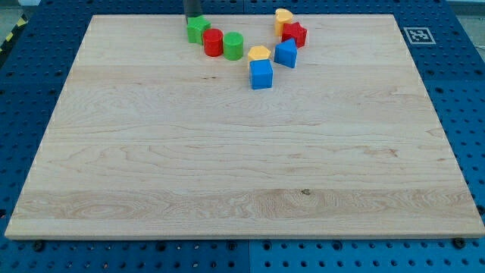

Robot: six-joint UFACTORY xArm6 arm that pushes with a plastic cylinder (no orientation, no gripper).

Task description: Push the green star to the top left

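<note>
The green star [198,29] lies near the view's top edge of the wooden board [227,152], a little left of centre. It touches a red cylinder [213,42] on its lower right. My tip [193,16] is the lower end of the dark rod at the view's top; it stands just above the green star, at or very near its upper edge. The rod is cut off by the frame's top.
A green cylinder [233,46] stands right of the red cylinder. Further right are a yellow block [259,53] above a blue cube [261,74], a blue block [286,54], a red star [294,34] and a yellow block [283,17]. A marker tag [416,35] sits off the board's top right corner.
</note>
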